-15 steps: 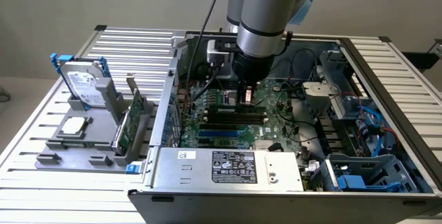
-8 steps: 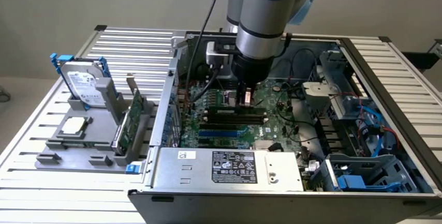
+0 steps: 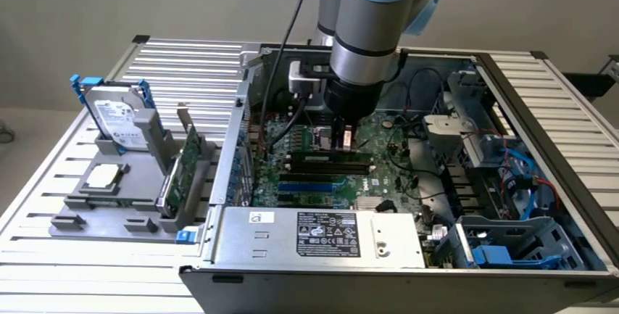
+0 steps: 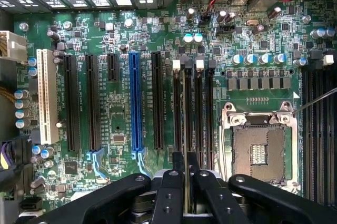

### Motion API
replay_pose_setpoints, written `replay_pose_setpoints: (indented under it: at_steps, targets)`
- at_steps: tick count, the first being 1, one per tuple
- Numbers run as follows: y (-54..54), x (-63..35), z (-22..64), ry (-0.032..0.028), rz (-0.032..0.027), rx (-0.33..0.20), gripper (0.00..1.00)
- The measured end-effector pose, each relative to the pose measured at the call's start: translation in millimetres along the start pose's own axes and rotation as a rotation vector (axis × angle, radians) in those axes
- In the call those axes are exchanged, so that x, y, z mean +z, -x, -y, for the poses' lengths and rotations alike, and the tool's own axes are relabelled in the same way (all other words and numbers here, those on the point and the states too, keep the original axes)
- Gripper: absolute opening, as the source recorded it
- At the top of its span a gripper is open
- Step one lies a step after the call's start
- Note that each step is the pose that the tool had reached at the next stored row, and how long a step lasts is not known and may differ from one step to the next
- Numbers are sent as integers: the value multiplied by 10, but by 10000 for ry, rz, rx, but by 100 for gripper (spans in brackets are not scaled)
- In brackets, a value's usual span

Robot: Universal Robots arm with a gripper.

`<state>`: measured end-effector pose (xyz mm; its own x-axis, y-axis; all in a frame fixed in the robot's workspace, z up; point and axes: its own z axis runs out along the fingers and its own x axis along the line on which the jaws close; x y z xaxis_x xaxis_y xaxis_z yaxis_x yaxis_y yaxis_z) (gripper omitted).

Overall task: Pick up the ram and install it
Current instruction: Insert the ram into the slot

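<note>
Wrist view: the gripper [image 4: 185,167] is closed narrowly on the ram [image 4: 185,139], held edge-on above the memory slots [image 4: 208,108] beside the CPU socket [image 4: 259,153]. Align the edge parallel to its slot, then press straight down, evenly.

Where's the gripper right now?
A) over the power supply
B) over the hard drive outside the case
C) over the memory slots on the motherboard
C: the gripper hangs over the memory slots on the motherboard, its fingers closed on the ram, held edge-on.
</note>
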<state>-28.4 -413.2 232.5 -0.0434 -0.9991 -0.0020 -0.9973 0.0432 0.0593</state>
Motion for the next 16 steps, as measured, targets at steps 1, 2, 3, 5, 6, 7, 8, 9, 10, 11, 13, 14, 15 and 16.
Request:
replay_pose_setpoints:
  at_steps: [1, 2, 3, 5, 6, 7, 8, 9, 10, 11, 13, 14, 15, 16]
  targets:
    - [-1, 3, 0, -1, -17, 0, 14]
    - [-1, 6, 0, -2, -35, 1, 14]
    - [-2, 10, 0, -2, -52, 1, 14]
    - [-3, 19, 0, -5, -97, 4, 14]
    - [-2, 24, -1, -6, -123, 4, 14]
    - [-3, 29, -1, -6, -150, 6, 14]
    - [-3, 34, -3, -8, -176, 8, 14]
    - [-3, 37, -4, -10, -203, 9, 14]
    - [-3, 38, -4, -9, -218, 9, 14]
    - [-3, 38, -4, -9, -226, 8, 14]
    - [-3, 46, -6, -11, -236, 10, 14]
    - [-3, 48, -7, -11, -236, 10, 14]
    - [-3, 49, -7, -11, -236, 10, 14]
    - [-2, 50, -7, -11, -236, 10, 14]
